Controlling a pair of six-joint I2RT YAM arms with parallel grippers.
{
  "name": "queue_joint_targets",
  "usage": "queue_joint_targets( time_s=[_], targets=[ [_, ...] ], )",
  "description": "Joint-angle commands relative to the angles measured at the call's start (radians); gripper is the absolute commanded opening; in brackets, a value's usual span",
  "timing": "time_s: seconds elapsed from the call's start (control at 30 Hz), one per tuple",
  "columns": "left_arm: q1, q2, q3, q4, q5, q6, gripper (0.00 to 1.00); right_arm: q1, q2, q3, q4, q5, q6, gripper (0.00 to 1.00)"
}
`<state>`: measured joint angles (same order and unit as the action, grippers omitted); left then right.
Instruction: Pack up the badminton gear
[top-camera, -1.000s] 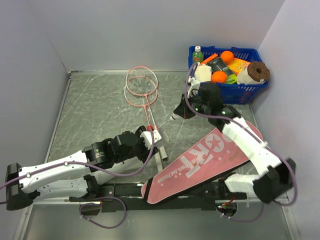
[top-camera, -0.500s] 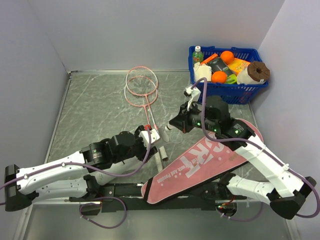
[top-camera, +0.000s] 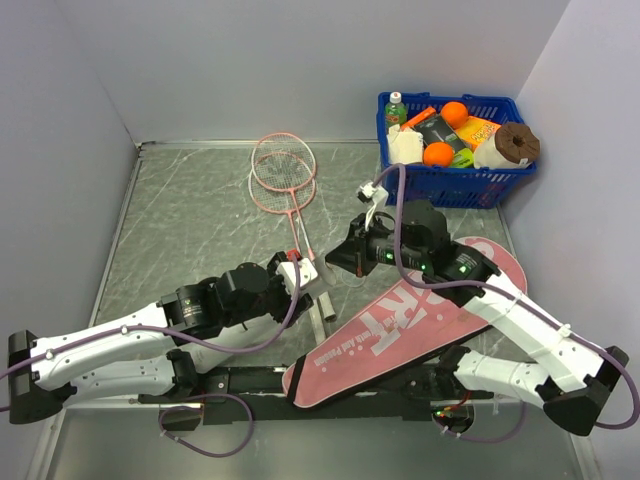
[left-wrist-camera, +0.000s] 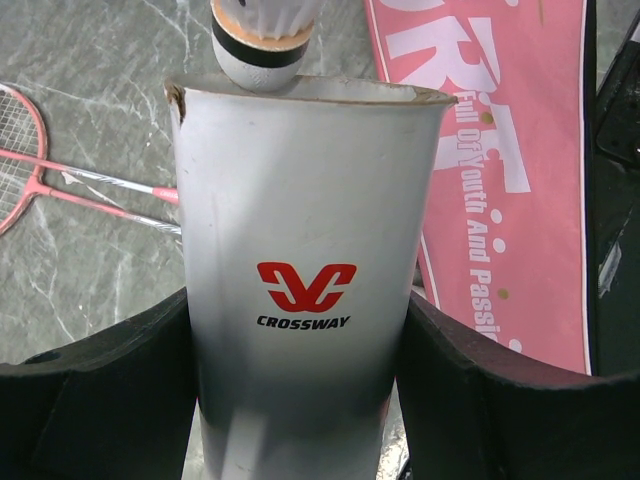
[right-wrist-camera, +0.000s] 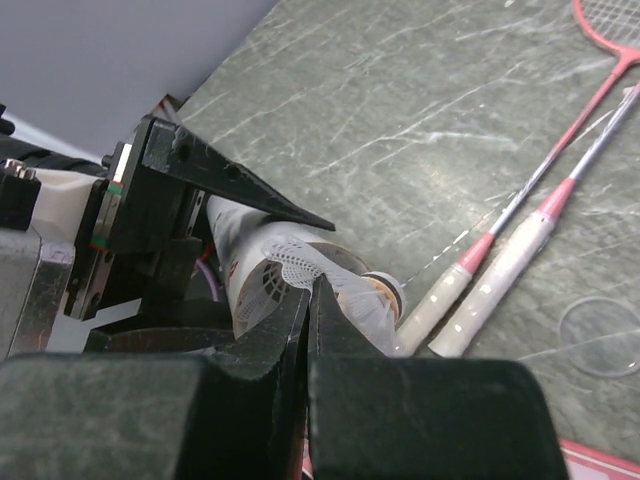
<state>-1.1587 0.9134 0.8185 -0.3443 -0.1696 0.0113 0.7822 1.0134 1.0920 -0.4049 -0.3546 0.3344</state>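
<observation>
Worktop (top-camera: 190, 220): grey marbled slab, walled on the left, far and right sides.
Bag (top-camera: 400, 330): pink, racket-shaped, white lettering; lies flat at the near right, partly under the right arm.
Basket (top-camera: 470, 185): blue plastic, far right corner, filled with groceries.
Rackets (top-camera: 283, 175): two pink frames overlapping at far centre, pale handles pointing near, side by side.
Left jaws: spread wide around the tube, one pad against each side.
Right jaws: pressed together, pinching the shuttlecock's feather skirt.
Tube (left-wrist-camera: 305, 300): white, red logo above the word CROSSWAY; held above the racket handles, left of the bag, open mouth facing the right arm.
Shuttlecock (left-wrist-camera: 265, 35): white, black-banded cork end at the rim of the tube's mouth.
Disc (right-wrist-camera: 600, 335): small, clear, flat on the worktop beside the handles.
</observation>
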Motion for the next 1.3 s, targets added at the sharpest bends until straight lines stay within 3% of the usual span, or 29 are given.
queue_joint_targets(
  time_s=[0.0,0.3,0.63,0.97,1.03,1.13,1.17,1.27],
  targets=[
    [-0.001,-0.028,0.025,0.090,0.033,0.003,0.01,0.020,-0.061,-0.004,0.022,-0.002,0.028,0.00],
    [-0.001,-0.028,0.028,0.088,0.039,0.004,0.01,0.023,-0.121,0.011,-0.038,0.046,0.014,0.00],
    [-0.002,-0.079,0.005,0.122,0.084,0.013,0.01,0.049,-0.044,-0.156,0.172,-0.064,0.110,0.00],
    [-0.002,-0.119,-0.008,0.148,0.114,0.021,0.01,0.110,0.080,-0.195,0.317,-0.265,0.181,0.00],
    [-0.002,-0.123,-0.010,0.151,0.119,0.021,0.01,0.120,0.106,-0.211,0.353,-0.309,0.201,0.06],
    [-0.002,-0.126,-0.010,0.151,0.124,0.022,0.01,0.124,0.119,-0.236,0.387,-0.360,0.215,0.23],
    [-0.002,-0.127,-0.010,0.149,0.125,0.022,0.01,0.124,0.111,-0.234,0.368,-0.341,0.198,0.31],
    [-0.004,-0.125,-0.010,0.149,0.128,0.024,0.01,0.123,0.056,-0.210,0.278,-0.247,0.143,0.43]
  ],
)
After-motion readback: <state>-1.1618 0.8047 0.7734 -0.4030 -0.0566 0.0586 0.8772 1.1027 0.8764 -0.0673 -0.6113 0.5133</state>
